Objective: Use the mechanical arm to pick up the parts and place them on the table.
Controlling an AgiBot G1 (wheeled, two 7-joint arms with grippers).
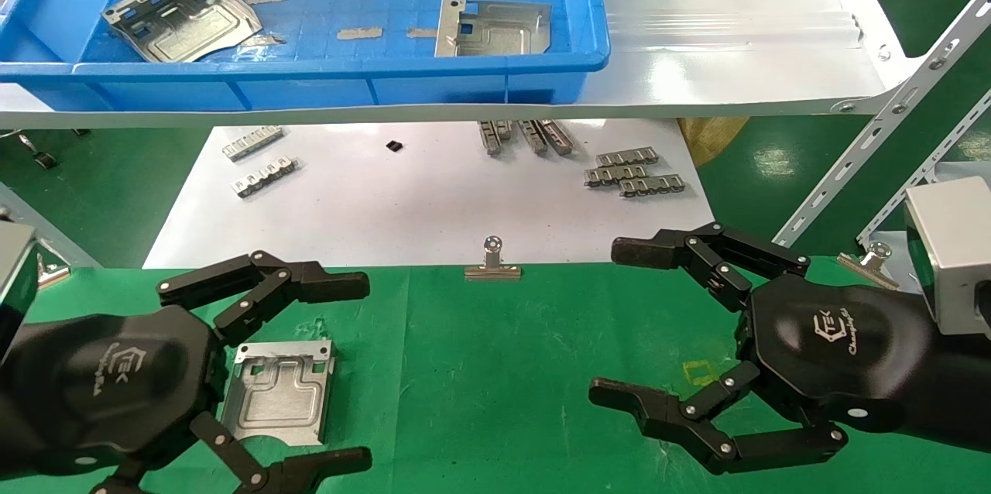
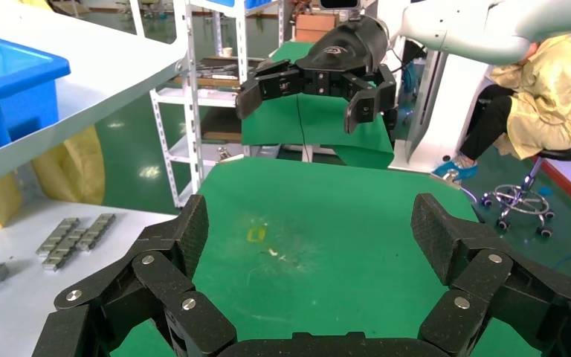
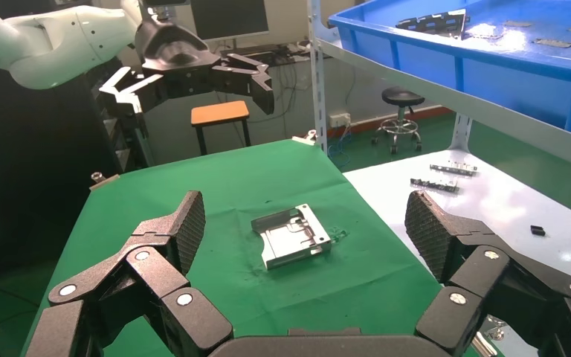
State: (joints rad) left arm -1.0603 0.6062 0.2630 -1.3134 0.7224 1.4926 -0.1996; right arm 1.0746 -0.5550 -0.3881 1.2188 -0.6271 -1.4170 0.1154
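Note:
One silver stamped part (image 1: 280, 389) lies flat on the green table (image 1: 495, 370). It also shows in the right wrist view (image 3: 294, 236). My left gripper (image 1: 348, 374) hovers over it, open and empty, one finger on each side. The part is hidden in the left wrist view, where that gripper (image 2: 312, 238) shows only bare cloth between its fingers. My right gripper (image 1: 619, 321) is open and empty above the table's right side, and it also shows in its own wrist view (image 3: 306, 223). Two more parts (image 1: 182, 14) (image 1: 495, 28) lie in the blue bin (image 1: 310, 84).
The bin stands on a glossy white shelf (image 1: 735, 53) above the table's far edge. A white sheet (image 1: 433, 200) behind the cloth holds small slotted strips (image 1: 631, 173). A binder clip (image 1: 492, 262) sits on the cloth's far edge. Slanted shelf struts (image 1: 875, 145) rise at right.

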